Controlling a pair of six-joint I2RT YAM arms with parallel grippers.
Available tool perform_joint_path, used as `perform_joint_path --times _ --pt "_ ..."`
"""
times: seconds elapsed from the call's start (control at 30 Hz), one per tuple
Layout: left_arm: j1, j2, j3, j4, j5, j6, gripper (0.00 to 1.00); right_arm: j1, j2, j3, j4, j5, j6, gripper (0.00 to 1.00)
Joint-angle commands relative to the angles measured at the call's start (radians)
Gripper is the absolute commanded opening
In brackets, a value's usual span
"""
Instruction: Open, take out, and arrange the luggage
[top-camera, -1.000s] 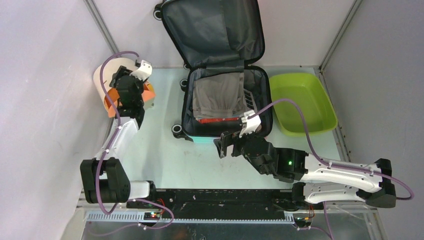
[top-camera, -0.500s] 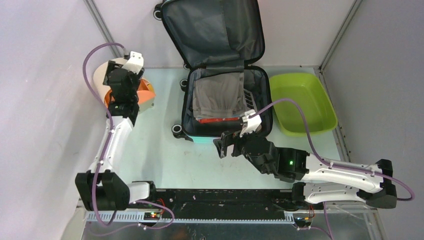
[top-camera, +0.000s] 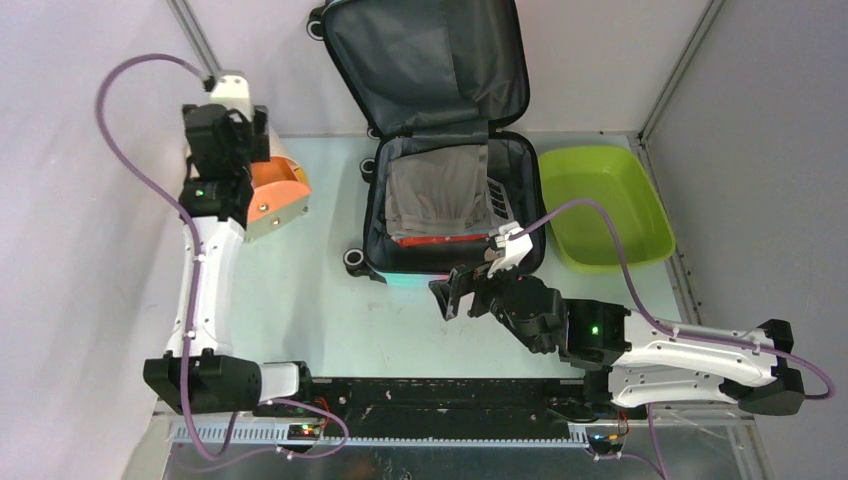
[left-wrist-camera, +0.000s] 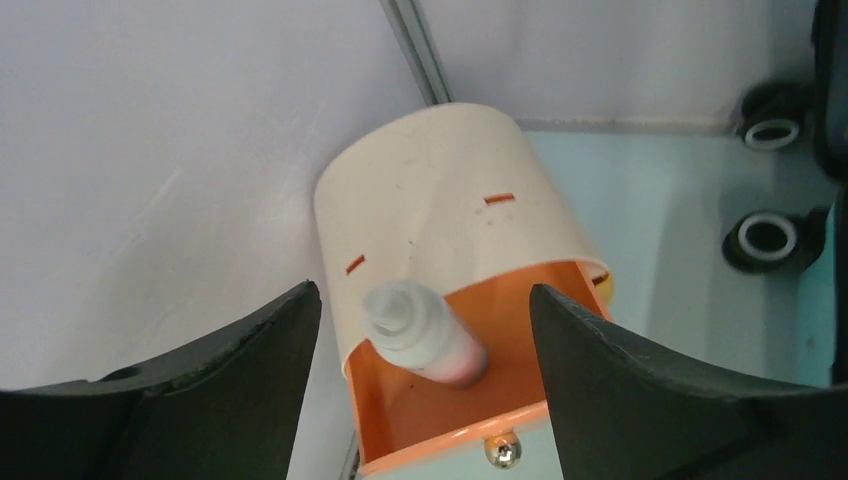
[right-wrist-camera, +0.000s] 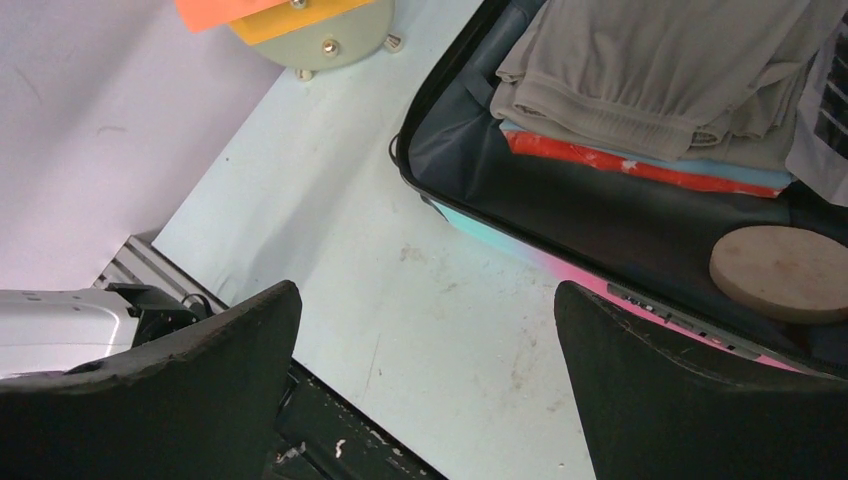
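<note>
**Open suitcase between two wide-set grippers**

The luggage, a child's hard-shell suitcase with a pink-to-teal shell, lies open at the far middle of the pale table. Its base is flat on the table and its dark grey lined lid stands up against the back wall. The base holds a folded grey-beige garment on top of a red-orange layer with a light-blue layer between them. A striped white cloth lies to the right of the garment, and a round wooden disc rests on the lining near the front rim.

To the suitcase's right, just beside it, is a lime-green plastic tub. To its left, near the far-left corner, a cream cylinder with an orange interior lies tilted, with a white-and-pink bottle inside its mouth.

The left gripper hangs above the cylinder's opening with its fingers spread wide, holding nothing. The right gripper hovers over bare table just before the suitcase's near rim, with its fingers fully apart and nothing between them
</note>
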Motion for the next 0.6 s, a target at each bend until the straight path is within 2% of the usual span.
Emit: perform_joint_path --times 0.0,0.13,0.3,0.57 --pt "0.065 0.036 0.187 -0.204 -0.005 -0.24 0.84 0.007 -0.013 0.002 0.003 0.049 0.012 1.0" --pt "0.116 0.054 0.232 -0.255 0.015 -0.351 0.83 0.005 -0.008 0.002 -0.007 0.062 0.006 1.0" --pt "0.197 0.076 0.229 -0.253 0.085 -0.48 0.78 -0.004 -0.004 0.002 -0.012 0.066 0.002 1.0" --pt "0.219 0.105 0.153 -0.163 0.174 -0.42 0.75 -0.028 0.01 0.002 -0.006 0.049 -0.003 1.0"
